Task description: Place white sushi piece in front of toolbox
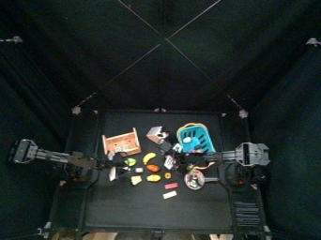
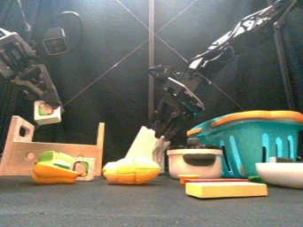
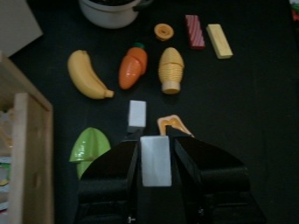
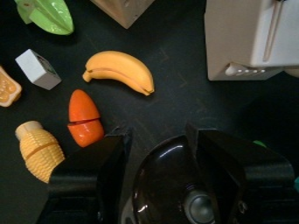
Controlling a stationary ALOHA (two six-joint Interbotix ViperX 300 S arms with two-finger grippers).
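My left gripper (image 3: 156,179) is shut on a white sushi piece (image 3: 156,160). In the front view the left gripper (image 2: 45,108) holds the piece (image 2: 49,111) in the air, over the left part of the orange-brown toolbox (image 2: 53,142). The toolbox stands at the table's back left (image 1: 122,142), and its wall edge shows in the left wrist view (image 3: 26,131). A second small white piece (image 3: 136,115) lies on the table below the left gripper. My right gripper (image 4: 163,166) has its jaws spread above a black-lidded pot (image 4: 187,188), right of centre (image 2: 169,113).
A banana (image 3: 87,73), carrot (image 3: 133,66), corn (image 3: 172,70) and green leaf (image 3: 87,144) lie mid-table. A red stick (image 3: 194,30) and yellow block (image 3: 219,41) lie further off. A teal basket (image 2: 254,137) and white bowl (image 2: 282,170) stand at the right.
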